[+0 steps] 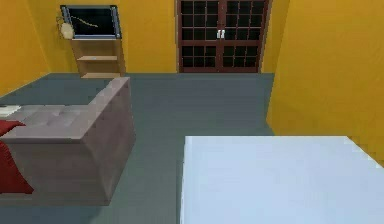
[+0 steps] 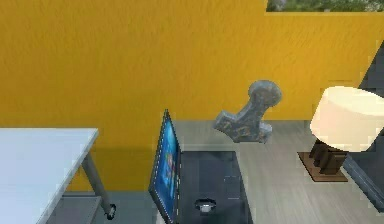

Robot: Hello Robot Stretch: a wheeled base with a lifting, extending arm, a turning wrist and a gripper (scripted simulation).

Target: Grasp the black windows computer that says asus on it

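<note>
Where the yellow wall (image 2: 120,70) runs across the arm side view, a black laptop (image 2: 165,165) stands open on a grey bench (image 2: 285,195). Its blue screen is seen almost edge-on and faces the view's right. Its dark base lies flat beside the screen and reaches the bottom edge of the view. A grey statue (image 2: 250,110) stands farther out, near the wall. At the view's right is a lamp (image 2: 345,120) with a cream shade and a dark foot. Left of the laptop is a white bench (image 2: 40,160) on a thin leg, with a strip of floor between the two. I cannot tell the state of the hand.

In the forward view the white bench (image 1: 280,180) takes up the lower right. A grey-brown sofa (image 1: 90,135) with a red throw (image 1: 10,160) sits at the left. At the far wall are a dark double door (image 1: 220,35) with glass panes and, left of it, a low shelf (image 1: 98,62) under a framed picture (image 1: 90,22).
</note>
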